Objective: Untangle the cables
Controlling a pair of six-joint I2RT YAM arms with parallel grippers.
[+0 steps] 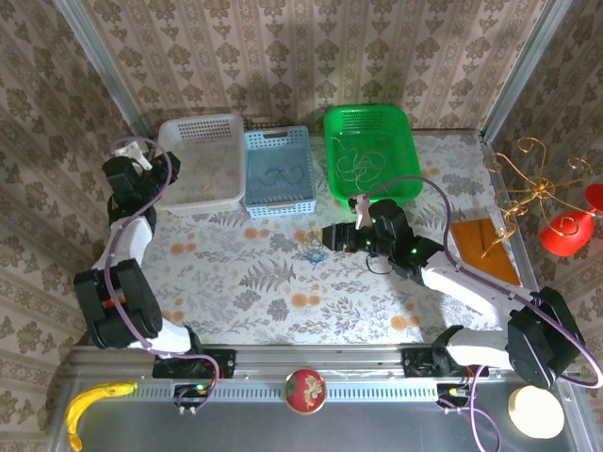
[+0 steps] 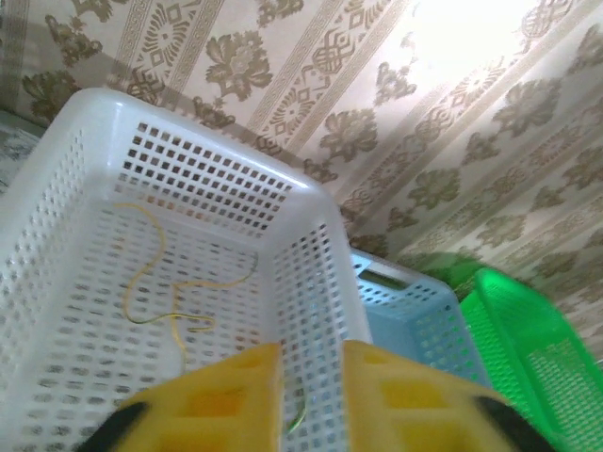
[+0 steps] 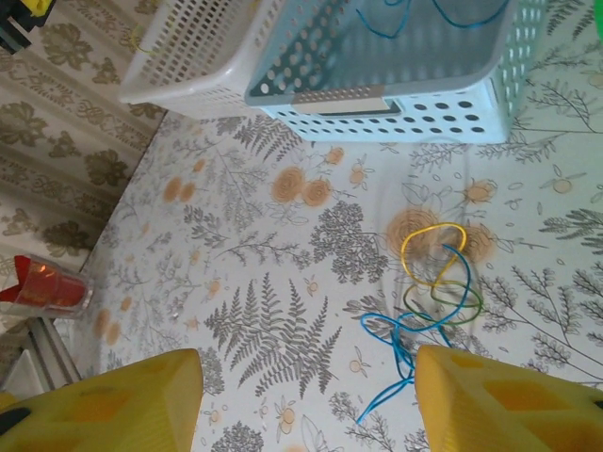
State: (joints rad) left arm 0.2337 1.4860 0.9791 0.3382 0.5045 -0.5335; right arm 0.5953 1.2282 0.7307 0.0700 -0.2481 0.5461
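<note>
My right jaws stood wide apart and empty, well above the surface (image 3: 236,311). The cables (image 3: 435,282), yellow, blue and green loops in one small knot, lay on the surface just ahead of the gap. They sat off-centre toward one finger, long axis running away from me, blue tail nearest. The blue basket (image 3: 377,99) stood well beyond. My left jaws, parted a little, hung above the white basket (image 2: 311,217) and clamped nothing; a yellow strand (image 2: 160,282) lay below them. Judgement: the right arm is far nearer and should centre sideways first.
</note>
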